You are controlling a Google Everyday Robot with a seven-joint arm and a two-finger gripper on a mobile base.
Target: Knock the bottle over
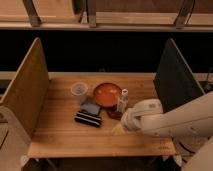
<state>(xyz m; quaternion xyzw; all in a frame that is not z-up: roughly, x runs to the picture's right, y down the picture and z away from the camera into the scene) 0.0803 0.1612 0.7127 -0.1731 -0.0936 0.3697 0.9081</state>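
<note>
Nearest comes one white arm (165,120), reaching in from the right over the front of the desk (60,136). Its single claw (119,129) sits at the arm's left end, low over the desk's front right part, just in front of the bottle; whether the claw is spread or pressed together I cannot tell. One bottle (122,101) stands right of the desk's middle, just beside the right rim of the bowl and just behind the arm's end. It is upright: its long axis runs vertically, with the whitish cap (124,92) pointing straight up and the base on the wood. One round red bowl (106,94) lies near the middle, toward the back. One clear cup (79,91) stands upright to the left of the bowl, close to it. In front of these lie one blue pack (91,107) and one black pack (88,119), the blue one just behind the black one. Two upright panels close the desk's sides: a tan left panel (25,87) and a dark right panel (172,75).
</note>
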